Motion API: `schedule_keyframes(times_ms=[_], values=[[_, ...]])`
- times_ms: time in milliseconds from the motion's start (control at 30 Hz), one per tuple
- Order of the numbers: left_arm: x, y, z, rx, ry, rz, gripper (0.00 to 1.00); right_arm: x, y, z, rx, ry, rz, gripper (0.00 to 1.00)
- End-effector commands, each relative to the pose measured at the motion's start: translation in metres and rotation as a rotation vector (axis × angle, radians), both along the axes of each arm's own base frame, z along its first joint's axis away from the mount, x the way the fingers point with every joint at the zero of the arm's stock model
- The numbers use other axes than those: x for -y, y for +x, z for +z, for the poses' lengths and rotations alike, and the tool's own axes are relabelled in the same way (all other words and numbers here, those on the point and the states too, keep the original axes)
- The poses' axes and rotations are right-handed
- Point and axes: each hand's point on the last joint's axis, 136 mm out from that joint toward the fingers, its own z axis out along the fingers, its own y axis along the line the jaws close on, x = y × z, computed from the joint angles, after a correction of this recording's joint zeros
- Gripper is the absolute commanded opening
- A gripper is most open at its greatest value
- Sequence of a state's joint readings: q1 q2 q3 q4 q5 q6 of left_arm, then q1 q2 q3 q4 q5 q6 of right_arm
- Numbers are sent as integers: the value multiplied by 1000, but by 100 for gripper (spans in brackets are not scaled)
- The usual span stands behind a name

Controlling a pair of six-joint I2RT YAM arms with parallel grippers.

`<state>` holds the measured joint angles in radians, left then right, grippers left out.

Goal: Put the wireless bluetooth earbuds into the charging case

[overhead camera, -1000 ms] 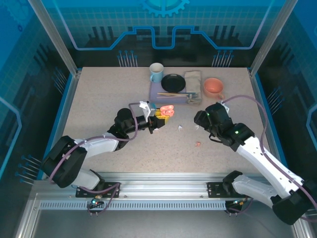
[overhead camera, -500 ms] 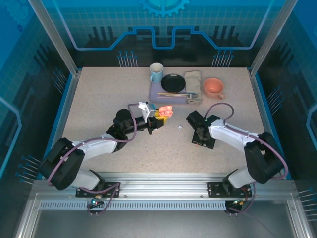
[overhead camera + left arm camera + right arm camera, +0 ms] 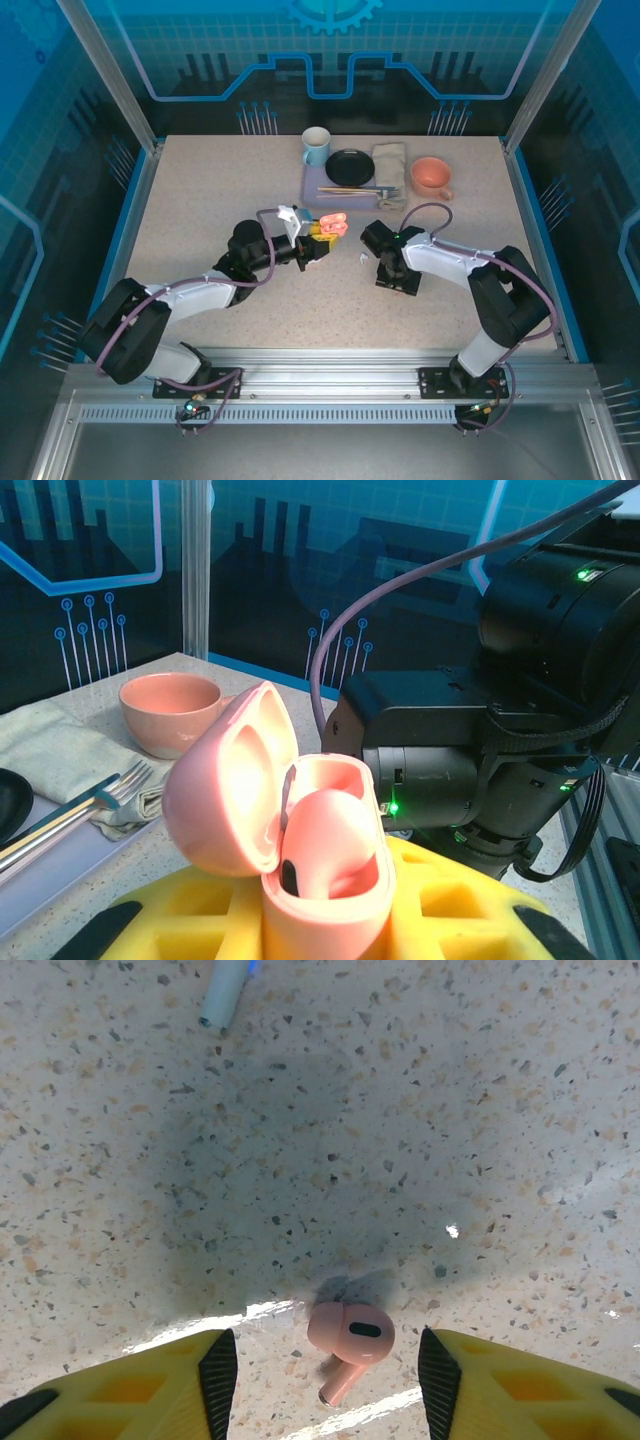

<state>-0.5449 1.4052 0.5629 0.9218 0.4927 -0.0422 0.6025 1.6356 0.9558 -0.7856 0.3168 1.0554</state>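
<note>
at the centre of the worktop, the right gripper (image 3: 325,1375) has swung in from the right side and come down over the loose pink earbud (image 3: 350,1334); a second ago its arm stood further right and clear of that spot; its fingers (image 3: 180,1385) stand apart, one on each side of the earbud, touching neither side, and they have narrowed over the last second; the earbud lies flat on the bare worktop, not yet gripped; just left of it, the left gripper (image 3: 330,930) has not moved; it is clamped on the pink case (image 3: 225,780), lid hinged open toward the back of the worktop; a seated earbud (image 3: 325,845) appears to be already in the case; the second socket cannot be made out; a white earbud (image 3: 362,258) lies between the two grippers, untouched; judgement: the approach is done and the pick is at the closing stage; lift, carry to the open case and seating remain; risk: the small rounded earbud may slip or roll as the fingers meet.
</note>
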Motion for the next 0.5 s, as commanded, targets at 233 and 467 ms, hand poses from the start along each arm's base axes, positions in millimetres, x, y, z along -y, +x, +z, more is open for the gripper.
schedule_keyframes(times_ms=[233, 467], values=[[-4, 0, 4, 52, -9, 11, 0, 8, -10, -16, -43, -54, -28, 50], [-5, 0, 2, 46, -7, 13, 0, 15, -13, -21, -43, -71, -40, 47]])
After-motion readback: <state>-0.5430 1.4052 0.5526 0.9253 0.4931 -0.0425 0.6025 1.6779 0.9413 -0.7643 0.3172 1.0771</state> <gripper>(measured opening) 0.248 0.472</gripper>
